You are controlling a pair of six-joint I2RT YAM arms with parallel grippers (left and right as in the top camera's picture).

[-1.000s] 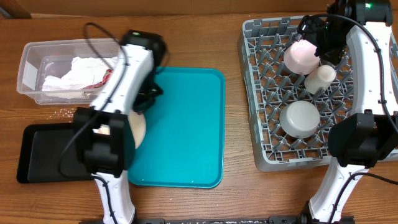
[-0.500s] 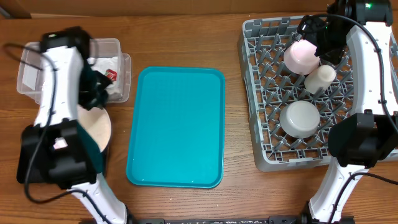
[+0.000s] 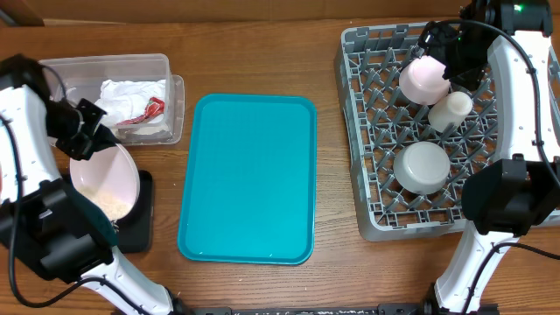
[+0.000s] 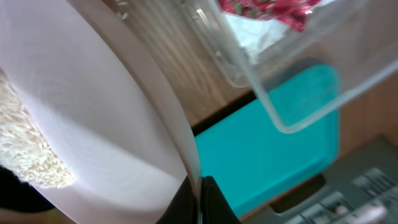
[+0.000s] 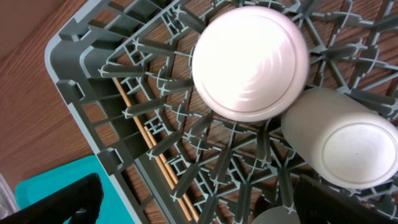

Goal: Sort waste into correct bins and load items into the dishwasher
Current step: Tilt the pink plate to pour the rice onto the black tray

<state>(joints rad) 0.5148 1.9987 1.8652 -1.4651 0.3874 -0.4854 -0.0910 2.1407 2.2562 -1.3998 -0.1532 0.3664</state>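
Observation:
My left gripper [image 4: 199, 200] is shut on the rim of the large pale pink plate [image 3: 105, 179], which is tilted over the black tray [image 3: 140, 219]. Whitish crumbs [image 4: 28, 155] lie at the plate's low side. Just behind it, the clear tub [image 3: 52, 72] holds crumpled napkins [image 3: 127, 92] and a red scrap [image 3: 147, 108]. In the grey dish rack [image 3: 372, 131] the small pink bowl [image 5: 249, 62], the white bowl [image 3: 422, 166] and the white cup [image 5: 348, 140] all sit upside down. My right gripper [image 5: 205, 205] hangs open over the rack's back, beside the pink bowl, holding nothing.
A large teal tray [image 3: 249, 179] lies flat between the bins and the rack, with nothing on it. The left arm's own body covers most of the black tray. Bare wooden table [image 3: 262, 61] runs behind the teal tray.
The left arm has swung left with the plate, from the teal tray's edge to above the black tray, and the plate now tilts face-up toward the camera. The right arm has not moved.

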